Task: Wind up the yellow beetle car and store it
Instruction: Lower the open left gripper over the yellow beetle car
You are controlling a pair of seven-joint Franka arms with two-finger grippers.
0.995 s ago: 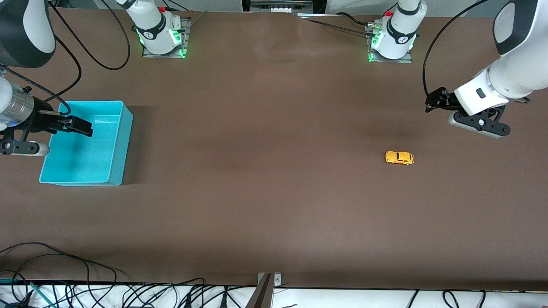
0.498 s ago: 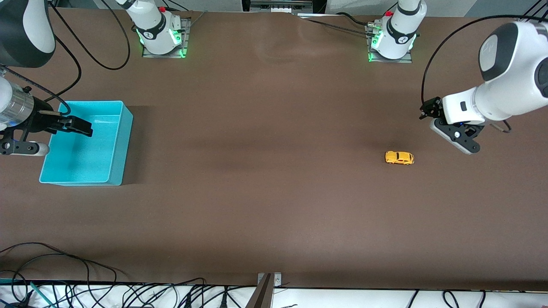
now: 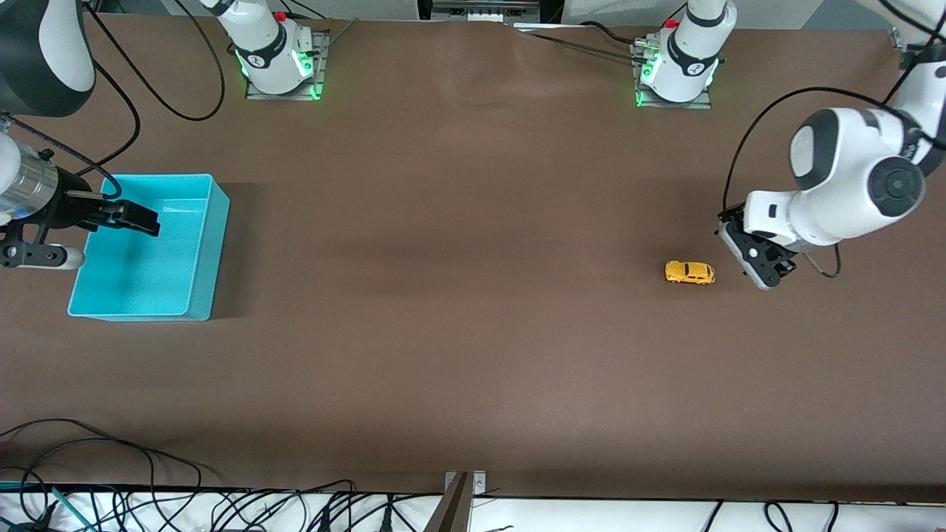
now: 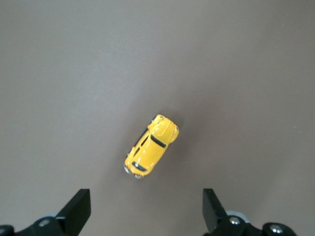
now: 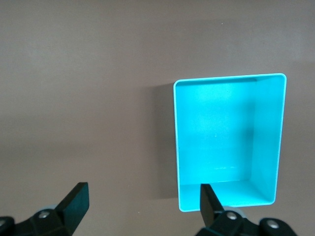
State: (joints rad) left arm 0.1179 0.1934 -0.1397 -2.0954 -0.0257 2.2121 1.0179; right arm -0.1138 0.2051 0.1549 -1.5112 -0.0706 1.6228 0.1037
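front view shows us a teal bin (image 3: pixel 211 244) at the right arm's end of the table (image 3: pixel 458 295), and we see nothing lying in it. our right gripper (image 5: pixel 140 206) waits over that bin, fingers apart. the yellow beetle car (image 3: pixel 689 273) sits on the bare table toward the left arm's end. our left gripper (image 4: pixel 146 211) hangs just beside the car, fingers spread wide, holding nothing.

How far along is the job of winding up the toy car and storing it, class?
Done: nothing yet; the yellow beetle car sits untouched on the table, and the turquoise bin at the right arm's end is empty. In hand: the left gripper, open, is poised beside the car. The right gripper waits open over the bin. Left: grasping, winding, storing.
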